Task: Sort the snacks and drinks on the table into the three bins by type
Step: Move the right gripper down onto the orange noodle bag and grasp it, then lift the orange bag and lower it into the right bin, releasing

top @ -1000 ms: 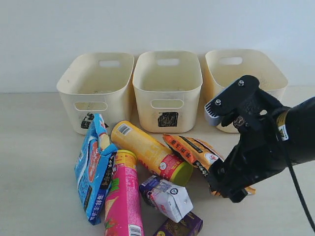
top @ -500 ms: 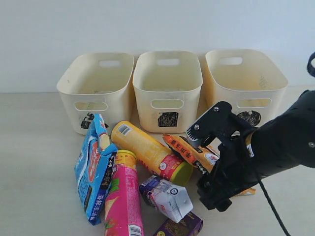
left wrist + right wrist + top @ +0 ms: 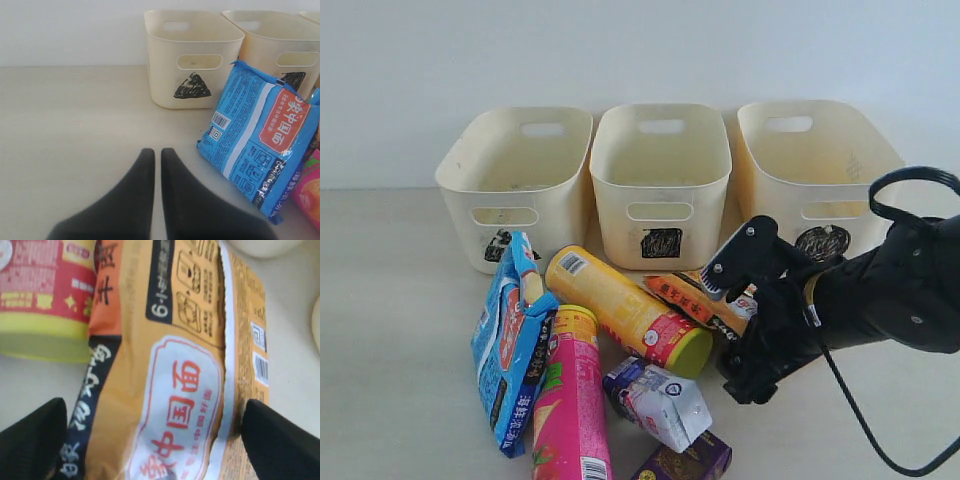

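Bare pale beige wood-grain table [image 3: 390, 300] fills the left of the exterior view, giving open passage up to the blue crinkly foil bag [image 3: 510, 340]. The lower middle is crowded. There the pink chip tube [image 3: 570, 400], yellow chip tube [image 3: 625, 310], white-and-purple gable-top carton [image 3: 660, 400] and dark purple boxy carton [image 3: 690, 460] lie packed together. The black right claw [image 3: 730, 330] and its arm cover the orange foil bag [image 3: 685, 298] from the right. Along the back, three cream plastic bins [image 3: 660, 170] stand rim to rim, tops open.

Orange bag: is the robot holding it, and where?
Not yet. The open right gripper straddles the orange bag across its width; the left gripper is shut on nothing.
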You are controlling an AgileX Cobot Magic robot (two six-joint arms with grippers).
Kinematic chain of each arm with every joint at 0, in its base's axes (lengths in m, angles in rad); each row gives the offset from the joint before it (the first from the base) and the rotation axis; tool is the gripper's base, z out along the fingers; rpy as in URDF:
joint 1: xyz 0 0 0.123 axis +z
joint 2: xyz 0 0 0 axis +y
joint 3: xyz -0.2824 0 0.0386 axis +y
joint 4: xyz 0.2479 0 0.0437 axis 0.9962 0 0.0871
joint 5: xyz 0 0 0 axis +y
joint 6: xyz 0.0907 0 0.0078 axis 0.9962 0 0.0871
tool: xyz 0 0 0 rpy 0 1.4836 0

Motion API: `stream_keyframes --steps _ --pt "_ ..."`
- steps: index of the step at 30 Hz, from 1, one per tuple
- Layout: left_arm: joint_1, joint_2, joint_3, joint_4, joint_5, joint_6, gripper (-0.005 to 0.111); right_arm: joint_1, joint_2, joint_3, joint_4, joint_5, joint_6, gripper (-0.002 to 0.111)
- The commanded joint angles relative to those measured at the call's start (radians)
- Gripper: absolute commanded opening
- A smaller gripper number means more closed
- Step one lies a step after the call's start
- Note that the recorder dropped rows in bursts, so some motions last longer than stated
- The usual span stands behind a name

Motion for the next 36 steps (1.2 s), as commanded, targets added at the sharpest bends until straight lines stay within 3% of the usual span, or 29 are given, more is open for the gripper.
stream_keyframes --steps 1,12,15,19,20,36 --pt "0.002 -0.003 0.003 -0.003 -0.007 0.001 0.004 -0.014 0.041 -0.011 -0.009 -0.121 -0.076 0.084" --pt "0.002 -0.003 0.003 -0.003 -0.007 0.001 0.004 -0.035 0.135 -0.086 -0.007 -0.044 -0.202 0.08" --pt "0.002 -0.003 0.003 -0.003 -0.007 0.001 0.004 -0.035 0.136 -0.088 -0.007 -0.001 -0.274 0.061" --pt "0.002 -0.003 0.003 -0.003 -0.007 0.001 0.004 -0.035 0.145 -0.096 -0.007 0.076 -0.325 0.008" --pt "0.002 -0.003 0.003 -0.003 -0.007 0.001 0.004 -0.035 0.145 -0.096 -0.007 0.082 -0.321 0.001" --pt "0.002 -0.003 0.003 -0.003 -0.007 0.001 0.004 -0.035 -0.087 -0.096 -0.014 0.13 -0.277 0.0"
